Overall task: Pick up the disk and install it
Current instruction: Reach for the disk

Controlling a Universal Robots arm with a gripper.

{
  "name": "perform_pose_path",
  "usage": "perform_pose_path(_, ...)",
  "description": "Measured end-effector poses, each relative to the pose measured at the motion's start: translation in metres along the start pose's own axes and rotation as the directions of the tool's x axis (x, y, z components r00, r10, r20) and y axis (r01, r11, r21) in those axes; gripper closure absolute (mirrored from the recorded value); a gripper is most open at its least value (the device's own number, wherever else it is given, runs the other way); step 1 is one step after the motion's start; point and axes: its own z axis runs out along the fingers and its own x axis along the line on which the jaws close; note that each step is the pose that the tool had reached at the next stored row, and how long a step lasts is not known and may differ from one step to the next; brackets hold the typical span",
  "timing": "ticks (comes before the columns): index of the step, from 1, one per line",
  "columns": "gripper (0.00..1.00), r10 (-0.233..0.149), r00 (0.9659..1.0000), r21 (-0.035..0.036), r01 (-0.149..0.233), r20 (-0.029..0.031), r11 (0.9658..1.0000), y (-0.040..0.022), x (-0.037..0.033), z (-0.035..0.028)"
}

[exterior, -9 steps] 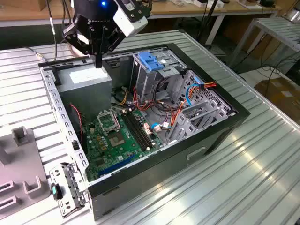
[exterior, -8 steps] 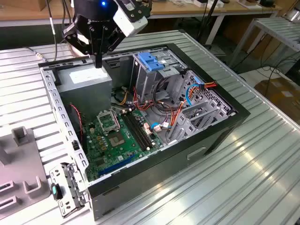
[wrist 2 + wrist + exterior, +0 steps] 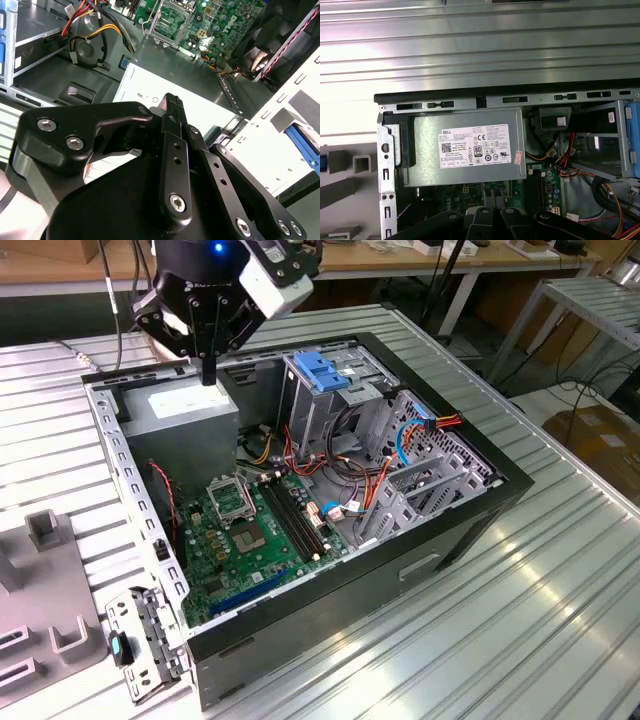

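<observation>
**Open case and claw, exterior view with both wrist views.** The ribbed metal surface (image 3: 560, 620) is carrying an open computer case (image 3: 300, 612), which is lying on its side at the centre of the exterior view. Inside the case, the grey power supply (image 3: 185, 415) is sitting at about 10 o'clock. The drive cage (image 3: 300, 410) is standing at about 12 o'clock, and the motherboard (image 3: 245, 535) is lying at about 7 o'clock. Loose cables (image 3: 375, 485) are trailing between the cage and the motherboard.

The claw (image 3: 208, 372) is hovering at about 11 o'clock, just above the power supply. It is drawn narrow and is gripping nothing.

The disk is not identifiable with certainty. A blue strip (image 3: 300, 141) is showing beyond the case wall in the second wrist view. It may be the edge of the disk's carrier, but this cannot be confirmed.

**Hazards, as judged.**
- The claw is hanging close over the power supply, so any descent here is risking a strike on its lid.
- The case rim and wall are standing near the claw, so a low sideways sweep is risking a collision with them.
- The cables are crowding the cage, so they are threatening to snag or block a disk being slid in.
</observation>
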Motion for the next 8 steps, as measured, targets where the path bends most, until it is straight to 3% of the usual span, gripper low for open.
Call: perform_pose_path(8,0.89,0.000,1.0000,0.0000,0.000,0.0000,1.0000,-0.0003,0.0033,0.0000)
